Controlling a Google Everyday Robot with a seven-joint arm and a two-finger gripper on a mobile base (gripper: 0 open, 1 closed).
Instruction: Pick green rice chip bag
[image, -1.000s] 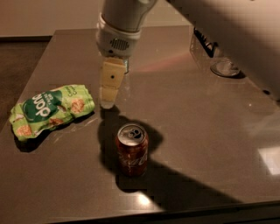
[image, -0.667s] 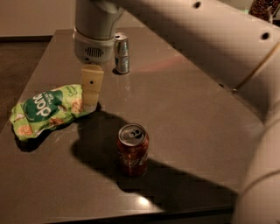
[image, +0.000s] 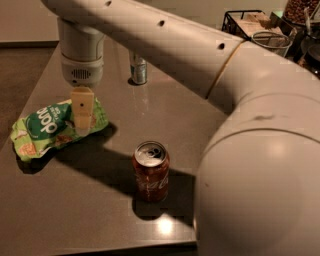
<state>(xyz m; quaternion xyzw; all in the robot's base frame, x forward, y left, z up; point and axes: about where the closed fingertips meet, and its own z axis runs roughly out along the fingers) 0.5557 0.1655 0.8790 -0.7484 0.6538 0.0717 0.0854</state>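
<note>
Over the last second the gripper (image: 82, 125) has travelled leftward across the dark grey bench (image: 100, 210), from open surface near the middle to a position over the right end of the wrinkly light-green foil rice chip bag with the dark green oval logo (image: 44, 126). Its tan tip now overlaps the bag's edge; contact cannot be confirmed. The state of the jaws cannot be told from this view.

The bag itself has not moved: it lies flat at the left of the bench. The red-brown soda can (image: 151, 170) and the silver-green can at the rear (image: 138, 69) are also unchanged.

Assessment: approach is near complete. Descent and closure on the bag remain, so the pick is not yet made.
</note>
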